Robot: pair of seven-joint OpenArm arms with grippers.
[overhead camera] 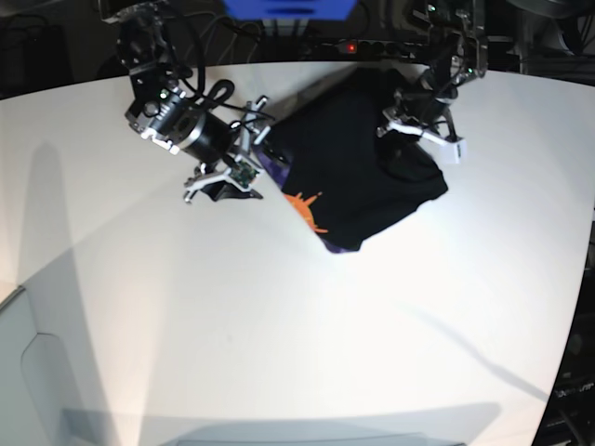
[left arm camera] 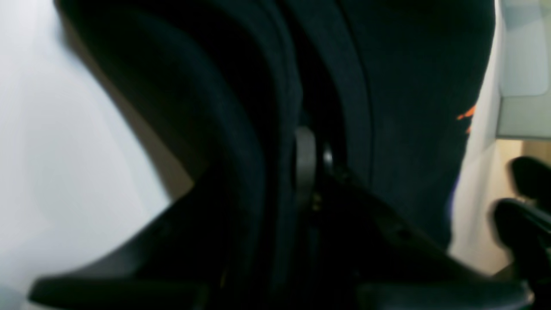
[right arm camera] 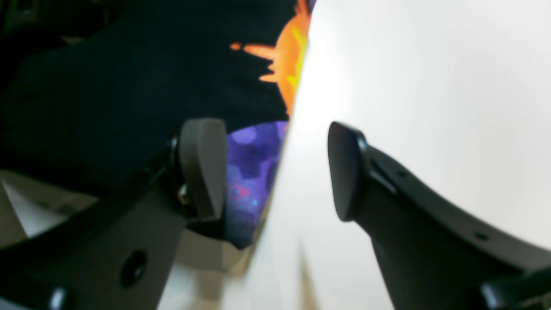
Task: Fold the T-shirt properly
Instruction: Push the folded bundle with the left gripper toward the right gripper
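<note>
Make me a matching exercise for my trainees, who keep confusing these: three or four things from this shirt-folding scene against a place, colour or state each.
Column 1:
1. right tool
2. left tool
3. T-shirt
4. table

Column 2:
A. black, with an orange and purple print
B. white and bare in front
C. jaws wide apart at the printed edge of the cloth
D. down among dark folds on the far side of the cloth

Pairs: 1-C, 2-D, 3-A, 4-B
</note>
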